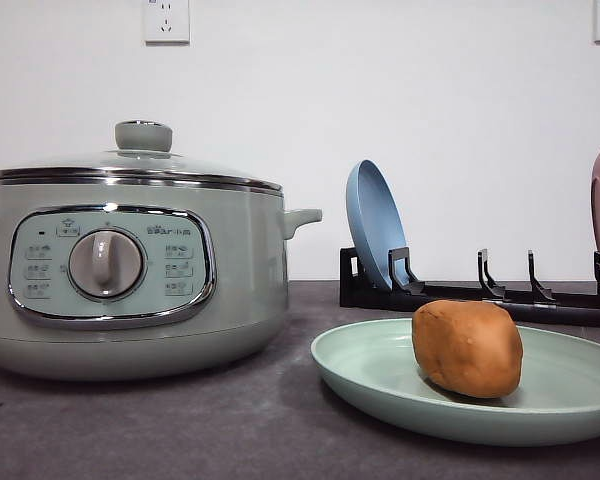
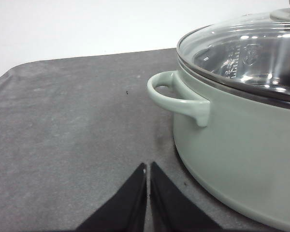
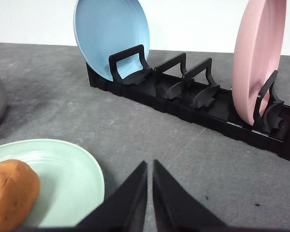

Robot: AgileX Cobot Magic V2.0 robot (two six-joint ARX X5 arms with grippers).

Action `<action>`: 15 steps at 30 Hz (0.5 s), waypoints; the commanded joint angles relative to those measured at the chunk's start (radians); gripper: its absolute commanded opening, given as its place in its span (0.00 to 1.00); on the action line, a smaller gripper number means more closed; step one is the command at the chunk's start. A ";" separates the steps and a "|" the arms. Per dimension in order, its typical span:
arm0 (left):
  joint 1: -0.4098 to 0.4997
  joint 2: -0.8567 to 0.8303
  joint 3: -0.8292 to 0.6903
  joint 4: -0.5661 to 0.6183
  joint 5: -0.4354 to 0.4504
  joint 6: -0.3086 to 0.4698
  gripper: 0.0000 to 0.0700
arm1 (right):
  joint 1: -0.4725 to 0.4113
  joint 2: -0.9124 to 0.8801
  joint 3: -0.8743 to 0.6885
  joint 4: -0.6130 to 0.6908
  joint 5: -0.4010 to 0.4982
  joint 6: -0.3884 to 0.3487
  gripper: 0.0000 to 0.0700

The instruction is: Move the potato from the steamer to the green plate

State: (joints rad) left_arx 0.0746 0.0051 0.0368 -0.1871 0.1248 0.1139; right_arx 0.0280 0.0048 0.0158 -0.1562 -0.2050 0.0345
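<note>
Grey table (image 1: 180, 420); potato (image 1: 467, 348) on green plate (image 1: 380, 370); steamer (image 1: 130, 270) lidded.

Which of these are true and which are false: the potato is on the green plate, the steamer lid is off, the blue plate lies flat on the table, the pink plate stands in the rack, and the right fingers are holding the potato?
1. The potato sits on the green plate. True.
2. The steamer has its lid off. False: the glass lid is on the pot.
3. The blue plate lies flat on the table. False: it stands on edge in the black rack.
4. The pink plate stands in the same rack. True.
5. The right fingers hold the potato. False: they are closed together with nothing between them, beside the green plate.
</note>
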 commanded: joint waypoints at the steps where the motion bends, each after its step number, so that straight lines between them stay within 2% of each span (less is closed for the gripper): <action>1: 0.003 -0.002 -0.012 -0.018 -0.002 -0.002 0.01 | 0.002 -0.001 -0.003 -0.001 0.003 0.010 0.01; 15: 0.003 -0.002 -0.012 -0.018 -0.002 -0.002 0.01 | 0.002 -0.001 -0.003 -0.001 0.003 0.010 0.01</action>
State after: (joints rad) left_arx 0.0746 0.0051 0.0368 -0.1871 0.1249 0.1139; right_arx 0.0280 0.0048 0.0158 -0.1562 -0.2050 0.0344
